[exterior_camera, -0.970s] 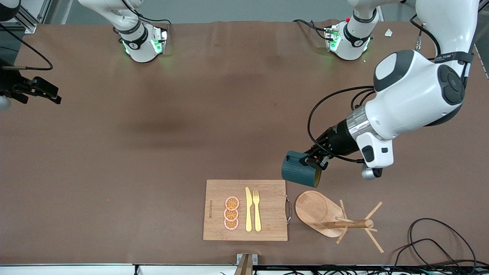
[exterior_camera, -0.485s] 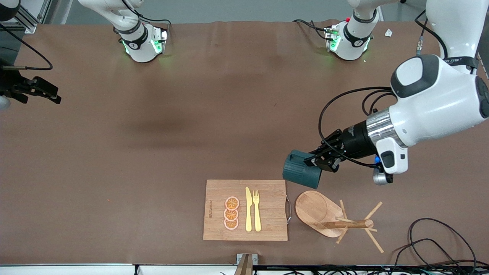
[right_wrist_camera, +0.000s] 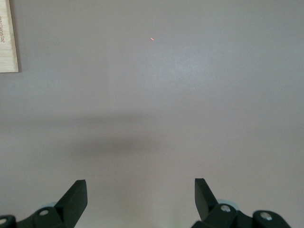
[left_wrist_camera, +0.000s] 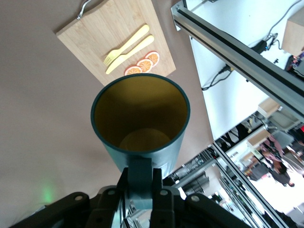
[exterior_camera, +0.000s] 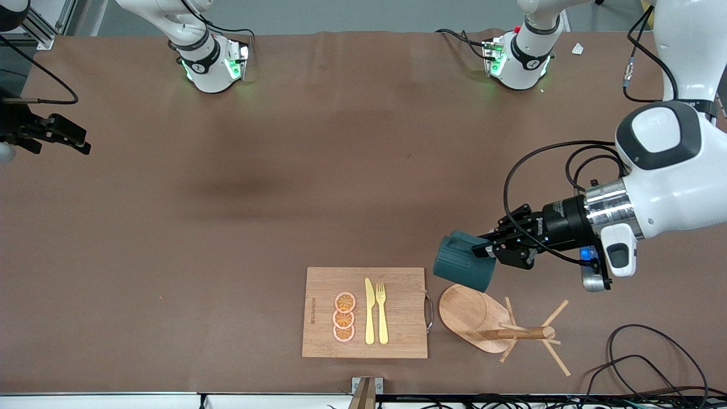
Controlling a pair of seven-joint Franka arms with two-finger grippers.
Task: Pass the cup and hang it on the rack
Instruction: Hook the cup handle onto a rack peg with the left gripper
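The dark teal ribbed cup (exterior_camera: pixel 464 264) hangs in the air on its side, over the table at the edge of the rack's oval base. My left gripper (exterior_camera: pixel 487 250) is shut on its handle. In the left wrist view the cup (left_wrist_camera: pixel 140 118) shows its yellowish inside, with the handle clamped between the fingers of the left gripper (left_wrist_camera: pixel 141 186). The light wooden rack (exterior_camera: pixel 474 309) stands near the table's front edge, with its post and thin pegs (exterior_camera: pixel 519 333). My right gripper (exterior_camera: pixel 59 135) waits, open and empty, at the right arm's end of the table; it also shows in the right wrist view (right_wrist_camera: pixel 140 190).
A bamboo cutting board (exterior_camera: pixel 364 312) with a yellow knife, a yellow fork and orange slices lies beside the rack, toward the right arm's end; it also shows in the left wrist view (left_wrist_camera: pixel 114 38). Black cables (exterior_camera: pixel 642 352) lie near the front corner at the left arm's end.
My left gripper has carried the cup toward the left arm's end of the table and closer to the rack's base. The right arm has not moved.
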